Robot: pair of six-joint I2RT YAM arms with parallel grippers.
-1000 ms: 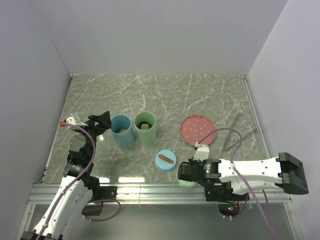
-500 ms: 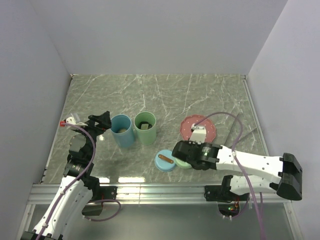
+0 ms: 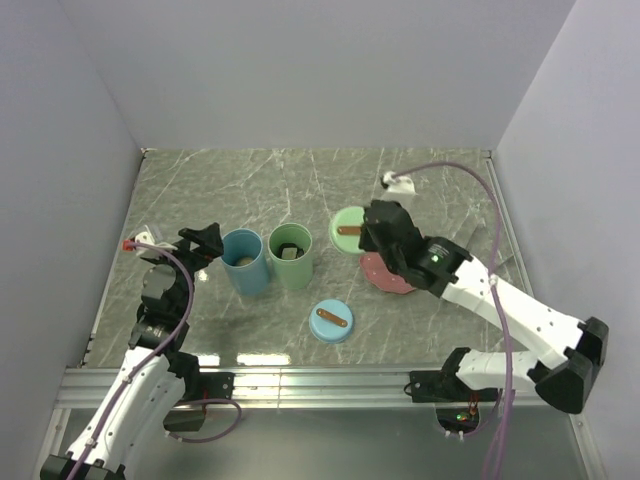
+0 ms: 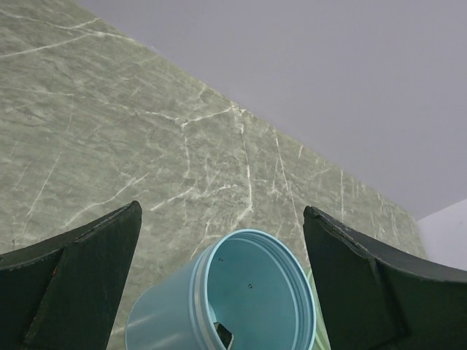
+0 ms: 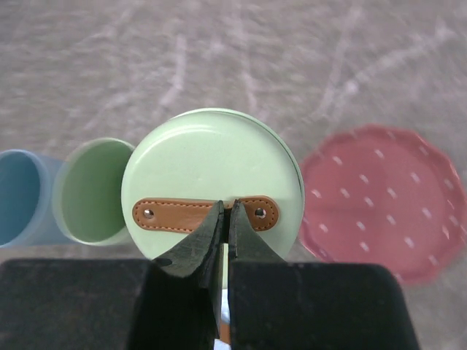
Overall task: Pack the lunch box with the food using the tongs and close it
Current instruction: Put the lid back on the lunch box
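Note:
The lunch box is two open tubs, a blue tub [image 3: 245, 262] and a green tub [image 3: 291, 256], each with a piece of food [image 3: 290, 252] inside. My right gripper [image 5: 227, 208] is shut on the brown strap of the pale green lid [image 5: 211, 182], held in the air right of the green tub [image 5: 91, 191]. In the top view that lid [image 3: 348, 228] hangs beside the pink plate [image 3: 388, 275]. My left gripper [image 4: 220, 211] stands open, just left of the blue tub [image 4: 248, 292]. The tongs [image 3: 477, 234] lie mostly hidden behind the right arm.
A blue lid [image 3: 332, 321] with a brown strap lies on the table in front of the tubs. The pink plate [image 5: 383, 200] looks bare. White walls close in the marble table on three sides.
My right arm has lifted the green lid from near the front edge and carried it back and left, up beside the green tub. The left arm has not moved.

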